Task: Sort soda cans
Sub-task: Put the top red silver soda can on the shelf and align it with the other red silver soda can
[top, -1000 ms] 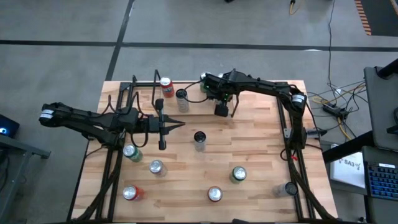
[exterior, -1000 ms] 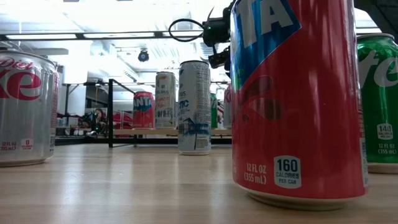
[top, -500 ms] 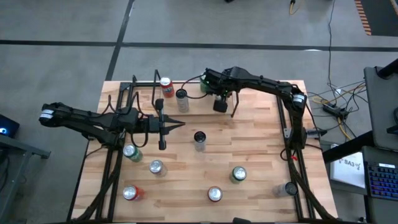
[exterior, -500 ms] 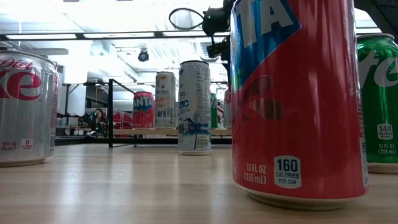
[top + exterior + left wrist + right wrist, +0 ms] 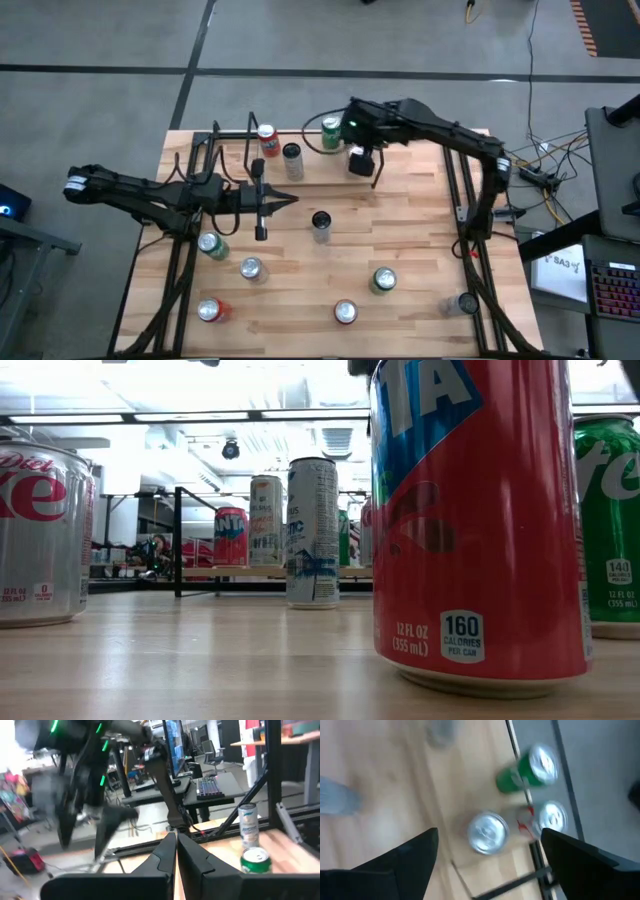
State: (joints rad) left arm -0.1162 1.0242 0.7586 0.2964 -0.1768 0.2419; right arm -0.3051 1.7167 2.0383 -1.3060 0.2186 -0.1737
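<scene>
Soda cans (image 5: pixel 470 520): "Diet", "160 CALORIES".

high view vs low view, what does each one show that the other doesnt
Only the high view shows both arms: the left claw shut over the table's middle, the right claw open near the far edge beside a green can.

Only the low view shows can labels, such as the big red can up close, and the room behind.

Both show the wooden table and standing soda cans.
</scene>
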